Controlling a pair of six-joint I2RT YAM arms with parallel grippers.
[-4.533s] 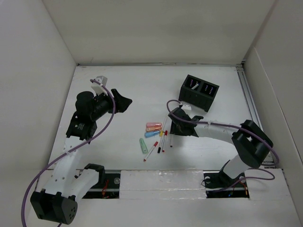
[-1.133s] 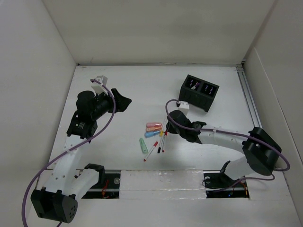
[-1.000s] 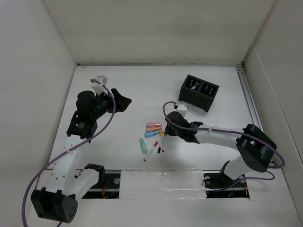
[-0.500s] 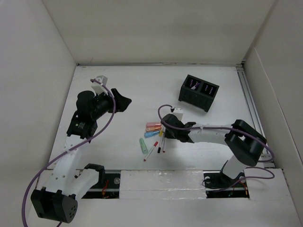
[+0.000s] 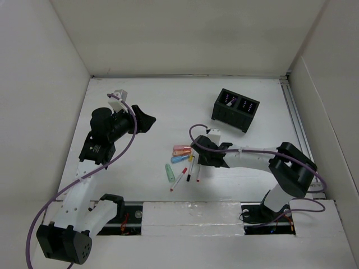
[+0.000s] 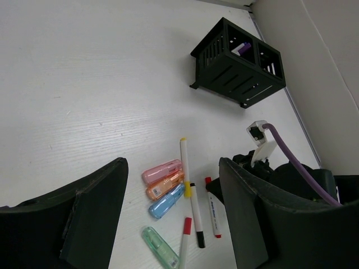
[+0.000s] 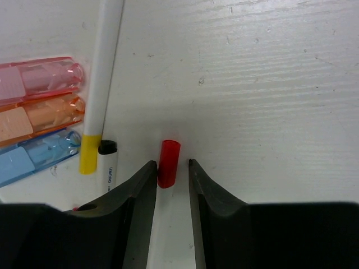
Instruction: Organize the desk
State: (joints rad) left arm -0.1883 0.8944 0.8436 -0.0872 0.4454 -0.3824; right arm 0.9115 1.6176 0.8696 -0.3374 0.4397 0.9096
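Surface, top view: white, walled on three sides. Loose pens and highlighters lie clustered near its middle; black organizer box stands well apart, far right. Right claw is low over the cluster, left claw raised at the left.

Left wrist view: left claw wide, nothing between its fingers – idle, looking down on the cluster.

Right wrist view: right claw narrow, straddling the red-capped pen, which lies flat; a slim gap shows on either side, so not clamped. A white pen lies just beside.

Step, by my reading: picking up this pen. Next move – close on the barrel, lift straight, avoid dragging neighbours, carry toward the box
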